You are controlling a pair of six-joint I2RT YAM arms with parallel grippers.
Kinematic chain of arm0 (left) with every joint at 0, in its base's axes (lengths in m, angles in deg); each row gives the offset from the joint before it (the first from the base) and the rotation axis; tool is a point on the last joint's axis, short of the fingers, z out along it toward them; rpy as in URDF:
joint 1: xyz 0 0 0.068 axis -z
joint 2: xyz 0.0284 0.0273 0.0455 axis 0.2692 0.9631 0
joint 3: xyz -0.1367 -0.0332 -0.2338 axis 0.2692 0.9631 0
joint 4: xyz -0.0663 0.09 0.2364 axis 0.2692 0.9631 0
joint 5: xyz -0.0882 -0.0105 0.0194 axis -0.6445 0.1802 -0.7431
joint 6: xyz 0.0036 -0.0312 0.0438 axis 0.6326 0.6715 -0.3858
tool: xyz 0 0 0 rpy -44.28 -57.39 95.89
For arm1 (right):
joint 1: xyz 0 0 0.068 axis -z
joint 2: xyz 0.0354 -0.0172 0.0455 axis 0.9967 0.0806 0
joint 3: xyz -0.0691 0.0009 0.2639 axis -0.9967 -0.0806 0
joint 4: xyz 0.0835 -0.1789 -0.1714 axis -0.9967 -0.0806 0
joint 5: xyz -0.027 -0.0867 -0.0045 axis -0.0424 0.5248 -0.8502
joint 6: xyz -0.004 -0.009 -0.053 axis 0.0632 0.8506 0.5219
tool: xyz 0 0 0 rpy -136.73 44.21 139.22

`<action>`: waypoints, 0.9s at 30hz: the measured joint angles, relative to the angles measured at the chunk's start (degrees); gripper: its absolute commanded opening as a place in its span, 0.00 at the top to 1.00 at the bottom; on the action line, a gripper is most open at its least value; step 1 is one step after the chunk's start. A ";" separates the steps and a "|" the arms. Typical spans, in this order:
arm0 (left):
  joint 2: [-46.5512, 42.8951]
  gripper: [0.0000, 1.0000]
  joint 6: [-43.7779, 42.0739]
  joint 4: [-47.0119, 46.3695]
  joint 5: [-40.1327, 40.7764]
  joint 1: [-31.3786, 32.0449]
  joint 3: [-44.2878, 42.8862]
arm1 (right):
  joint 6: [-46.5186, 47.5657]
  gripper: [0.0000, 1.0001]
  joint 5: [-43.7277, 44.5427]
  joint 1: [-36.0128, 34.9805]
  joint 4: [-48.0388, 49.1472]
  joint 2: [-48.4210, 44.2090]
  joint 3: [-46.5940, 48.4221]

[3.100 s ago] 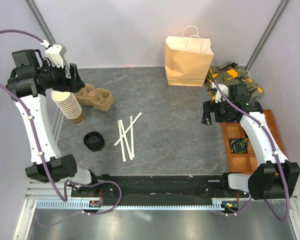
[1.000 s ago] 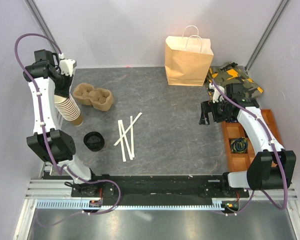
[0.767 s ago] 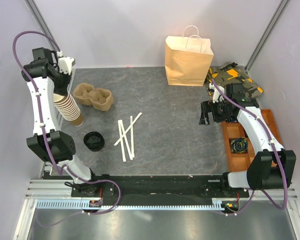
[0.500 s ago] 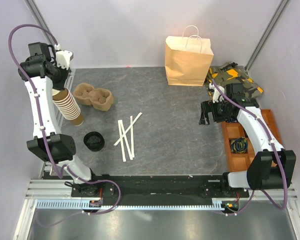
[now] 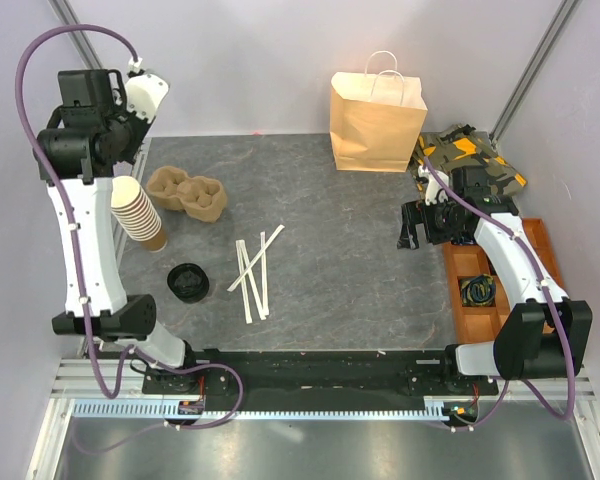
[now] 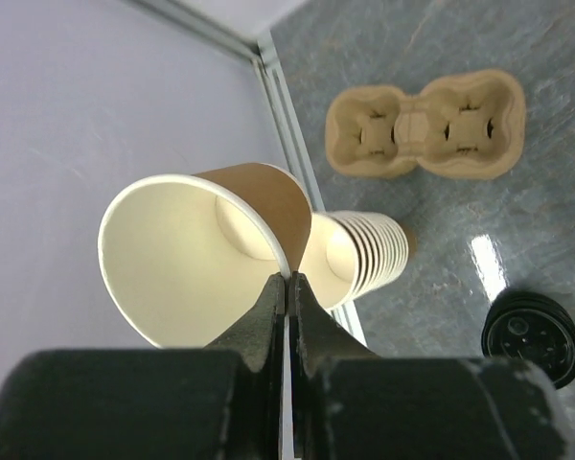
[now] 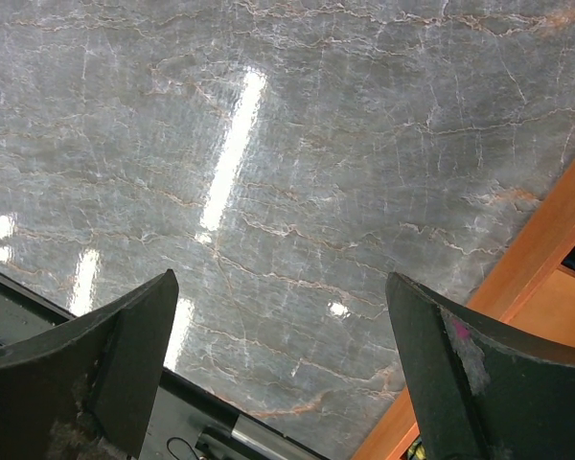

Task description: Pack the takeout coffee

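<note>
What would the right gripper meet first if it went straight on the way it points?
Most likely the bare table: the open right gripper points down at it with nothing between. The tray lies off to one side.

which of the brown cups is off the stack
The lone cup pinched at its rim by the left gripper, up in the air; the rest sit nested in the stack beside the cup carrier.

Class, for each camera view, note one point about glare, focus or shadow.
Right wrist view: long white glare streaks on the grey marbled tabletop, its open right gripper dark and soft-edged. Left wrist view: the shut left gripper is blurred up close, while the white-lined brown paper cup it pinches is sharper. Top view: even light, only faint shadows.
</note>
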 measured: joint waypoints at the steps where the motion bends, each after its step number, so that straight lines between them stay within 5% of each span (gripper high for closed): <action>1: -0.98 0.98 -0.39 -0.46 0.55 2.21 -0.09 | 0.00 0.02 -0.09 0.00 0.04 0.00 0.02; 11: -7.78 0.98 -1.20 -6.82 -0.42 27.15 11.63 | -0.13 0.02 -0.20 0.00 0.00 -0.39 0.28; 22: -6.60 0.98 1.11 -24.44 -0.55 55.71 46.36 | -0.11 0.02 0.81 0.00 0.02 -2.12 0.28; 27: -0.76 0.98 2.91 -31.28 -2.45 61.26 48.96 | -0.04 0.02 1.77 0.00 0.07 -2.16 0.11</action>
